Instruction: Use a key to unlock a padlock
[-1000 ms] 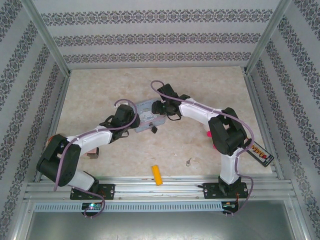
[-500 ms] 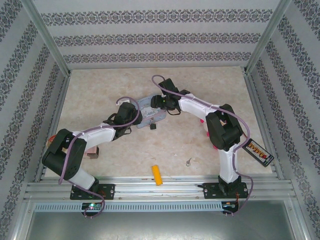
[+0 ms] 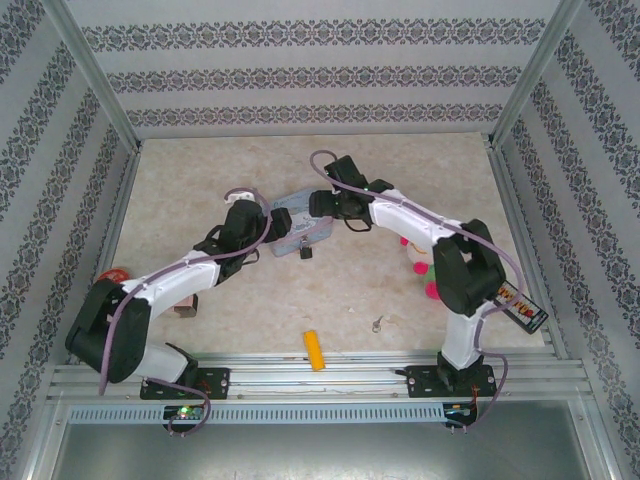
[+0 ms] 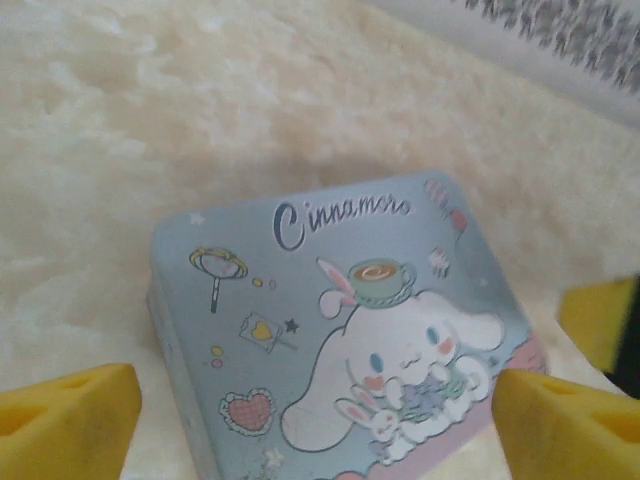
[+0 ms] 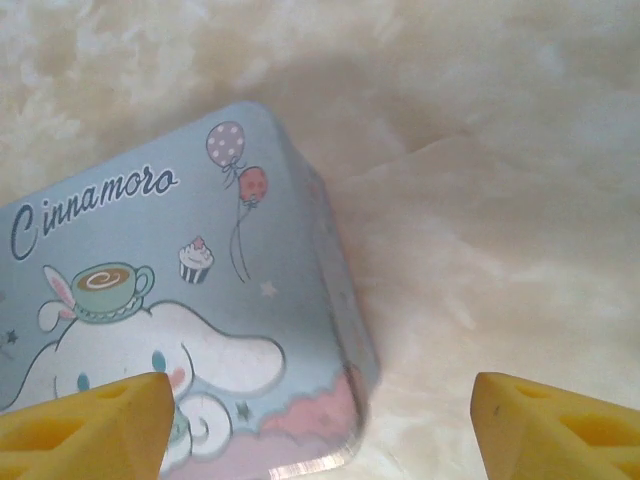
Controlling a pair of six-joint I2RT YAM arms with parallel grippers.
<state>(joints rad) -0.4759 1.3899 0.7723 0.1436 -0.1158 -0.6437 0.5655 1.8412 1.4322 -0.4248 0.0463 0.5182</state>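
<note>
Both claws hover over the pale blue tin (image 4: 330, 300) mid-table (image 3: 200, 180). Left claw (image 4: 318, 428) is released, its yellow fingertips wide either side of the lid and gripping nothing. Right claw (image 5: 320, 432) is likewise released, with one fingertip above the tin's corner and the other above bare table. The padlock (image 3: 305, 253) hangs on the clasp at the tin's near edge, a small dark body. The key (image 3: 377, 323) lies well apart from it, nearer the front edge and toward the right arm's base, right of the orange-yellow cylinder (image 3: 315, 350). Judgement: the step in hand is letting go of the set-down tin, with only the key still to be fetched. To do it well, both claws should lift clear of the tin without shifting it. The right claw needs a steep approach to the key, fingertips scraping the table and closing on the round head so the blade stays free. The key is thin and flat, so it will likely skid. The overhead view gives the lock and key positions and both arms' reach. The wrist views give the finger spread, the lid's cartoon print, and the tin's rounded corner close up. At the right edge of the left wrist view there is another yellow tip, probably the right claw's.
</note>
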